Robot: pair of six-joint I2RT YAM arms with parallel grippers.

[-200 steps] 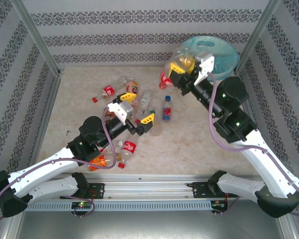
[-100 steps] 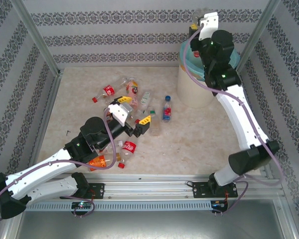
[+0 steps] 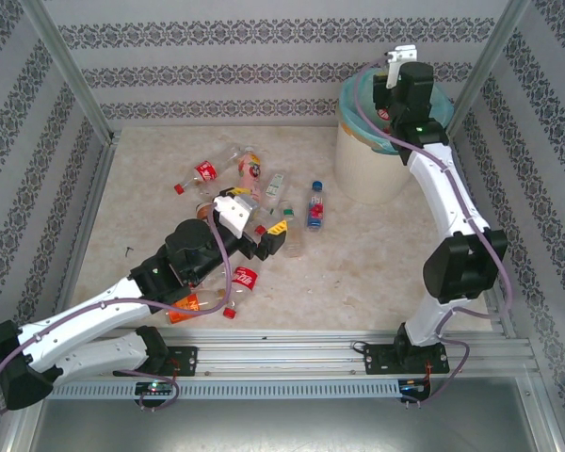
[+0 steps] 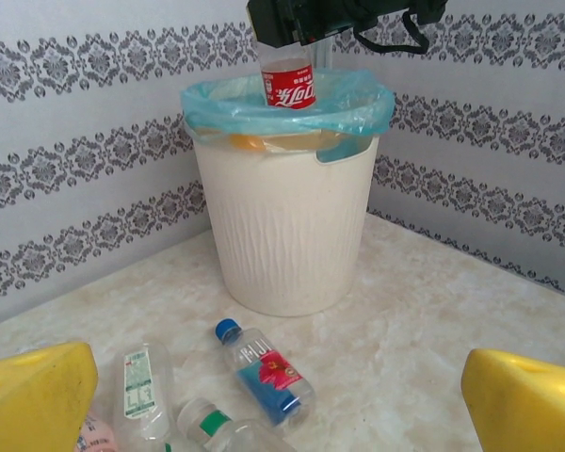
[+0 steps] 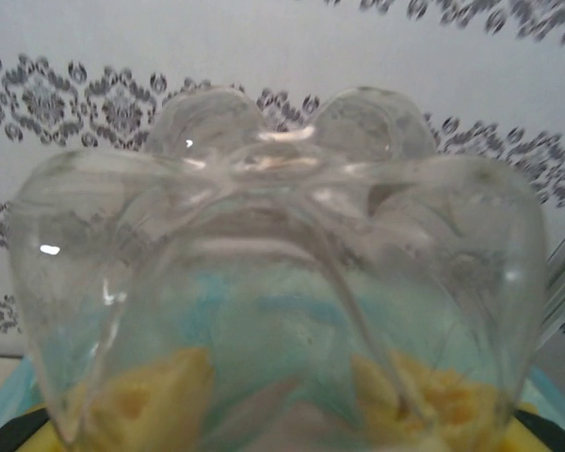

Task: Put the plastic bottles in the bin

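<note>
Left gripper (image 3: pixel 254 213): I have it wide open and empty. It sits high over the bottle pile, and its yellow fingers (image 4: pixel 38 395) frame the bench (image 3: pixel 358 264) ahead.
Loose bottles: Several lie on their sides in front of the left arm. Among them are a red-labelled one (image 3: pixel 205 172), an orange-labelled one (image 3: pixel 184 306) near the arm's elbow, and a clear one with a green label (image 4: pixel 143 381).
Blue-labelled bottle (image 4: pixel 262 369): It lies flat between the pile and the bin, apart from both.
Bin (image 4: pixel 282 235): It stands upright in the far right corner with a turquoise liner (image 4: pixel 358 108) folded over its rim.
Right gripper (image 4: pixel 292 28): It is clamped on a red-labelled cola bottle (image 4: pixel 289 85), which hangs over the bin's mouth with its lower end below the rim.
Step in hand: I judge this to be the drop of one bottle, with most of the task left to do.
Next move: The right gripper should let go once the bottle is centred. The left gripper needs to come down squarely over one bottle's body.
Top view: It gives me the spread of the pile and the reach of both arms.
Left wrist view: It gives me the side-on height of the held bottle against the rim.
Right wrist view: It shows the bottle's clear lobed base (image 5: pixel 278 264) close up, with turquoise showing through it. That suggests the liner lies beyond.
</note>
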